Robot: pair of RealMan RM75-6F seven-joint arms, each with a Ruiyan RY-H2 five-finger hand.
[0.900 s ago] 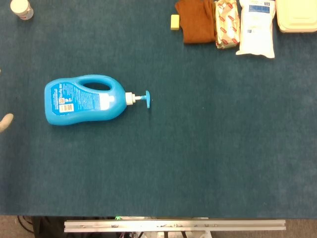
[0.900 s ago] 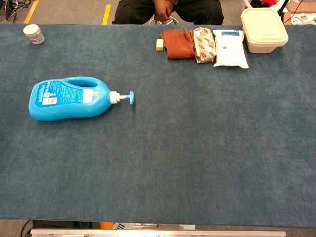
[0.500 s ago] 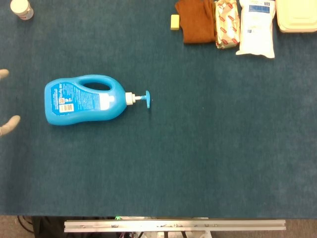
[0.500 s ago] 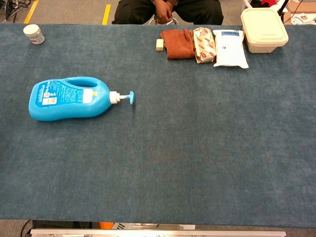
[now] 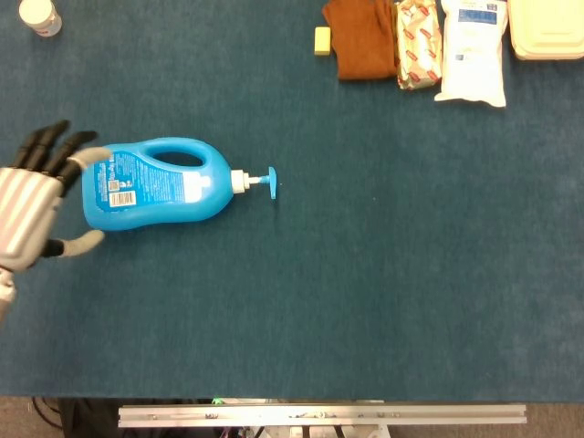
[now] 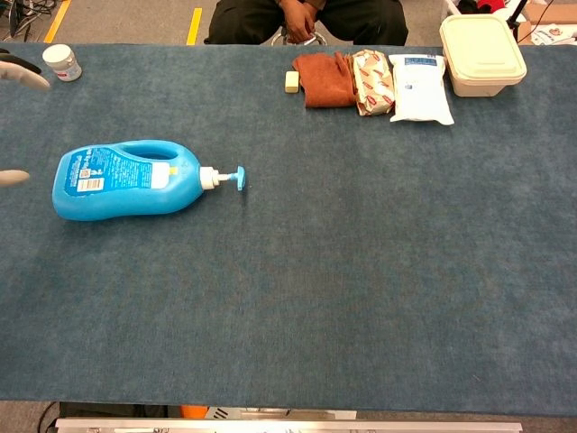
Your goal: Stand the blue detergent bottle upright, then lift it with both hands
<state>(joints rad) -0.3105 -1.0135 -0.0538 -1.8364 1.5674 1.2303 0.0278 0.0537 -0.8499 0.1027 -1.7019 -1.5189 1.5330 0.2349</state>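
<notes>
Detergent bottle lies flat on its side on the blue-carpeted table, base toward the left edge, pump nozzle pointing toward the table's middle, handle loop on the far side. Left hand is at the bottle's base, fingers spread apart and holding nothing, upper fingertips over or just at the base corner, thumb below the base; whether they touch the plastic cannot be told from the head view, and the chest view catches only fingertips at the frame edge. Right hand is nowhere in either view. Risks from here, as I judge them: a one-handed push on the base could slide the bottle along the carpet toward the nozzle side without tipping it up. The rounded, smooth body may slip out of a spread grasp as it rotates. If it comes up too fast it could topple past upright, and the pump head could catch the carpet. Well beyond the bottle, the small white jar and the far row with the brown cloth look safely clear.
</notes>
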